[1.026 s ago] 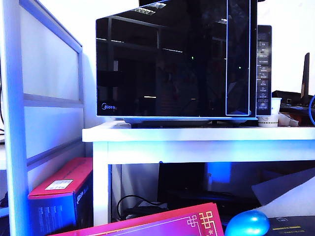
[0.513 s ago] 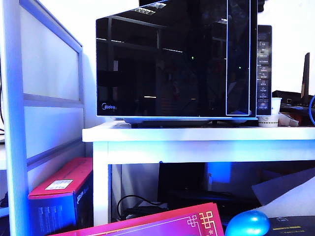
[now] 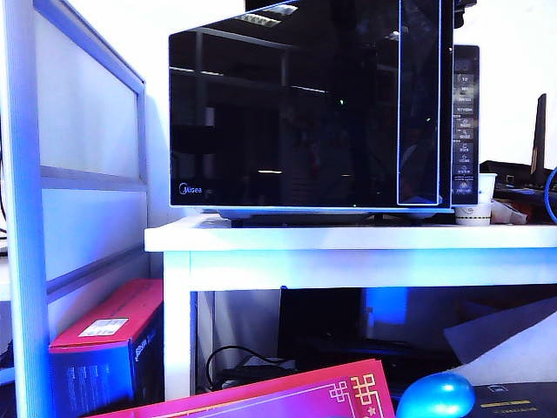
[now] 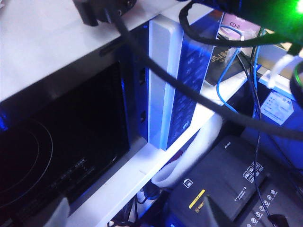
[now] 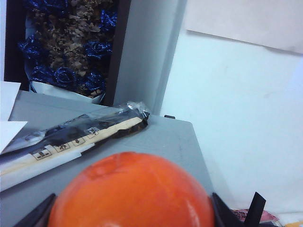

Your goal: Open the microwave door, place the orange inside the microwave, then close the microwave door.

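Door: the microwave door [image 3: 287,109] looks open in the exterior view; opening it seems done.
Microwave: the microwave [image 3: 466,122] stands on the white surface [image 3: 348,239].
Orange: the orange [image 5: 130,191] sits between my right claw's [image 5: 131,208] fingertips [image 5: 38,213] in front of a grey top, outside the microwave.
Right claw: jaws flank the orange; a firm grip I cannot tell.
Left claw: my left claw [image 4: 137,215], jaws wide apart, empty, near the microwave's side.
Left to do: place, close.
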Action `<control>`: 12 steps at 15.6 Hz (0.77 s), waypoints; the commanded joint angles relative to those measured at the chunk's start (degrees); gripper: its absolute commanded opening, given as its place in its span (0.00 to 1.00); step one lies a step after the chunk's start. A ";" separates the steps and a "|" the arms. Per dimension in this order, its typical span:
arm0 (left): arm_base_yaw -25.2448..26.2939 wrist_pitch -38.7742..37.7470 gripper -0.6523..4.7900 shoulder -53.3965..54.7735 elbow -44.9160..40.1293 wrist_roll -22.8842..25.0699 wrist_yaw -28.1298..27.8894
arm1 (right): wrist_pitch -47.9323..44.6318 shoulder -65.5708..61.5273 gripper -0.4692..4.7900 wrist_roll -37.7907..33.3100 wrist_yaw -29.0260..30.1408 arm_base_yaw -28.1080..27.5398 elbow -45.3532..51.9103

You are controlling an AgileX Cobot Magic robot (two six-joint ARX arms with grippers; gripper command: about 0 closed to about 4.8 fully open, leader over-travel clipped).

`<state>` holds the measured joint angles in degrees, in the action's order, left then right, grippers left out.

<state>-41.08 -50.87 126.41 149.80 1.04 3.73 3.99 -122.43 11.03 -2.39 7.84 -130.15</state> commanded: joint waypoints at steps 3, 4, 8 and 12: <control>-0.20 -10.95 0.80 1.92 -1.36 -1.68 1.49 | -0.96 2.51 0.65 -0.04 -0.70 0.00 -0.50; -0.20 -11.45 0.80 1.92 -1.36 -1.66 1.51 | -0.20 3.19 0.65 -0.04 -0.70 0.00 -0.52; -0.17 -14.73 0.80 1.73 -1.36 -1.25 1.51 | 7.80 6.93 0.65 -0.02 -0.42 0.00 -0.52; -0.17 -19.06 0.80 1.33 -1.20 0.66 1.46 | 18.25 12.00 0.65 1.42 -0.28 0.00 -0.50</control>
<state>-41.17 -57.56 125.54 150.26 2.55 4.40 20.88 -111.79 12.08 -2.83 7.84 -130.37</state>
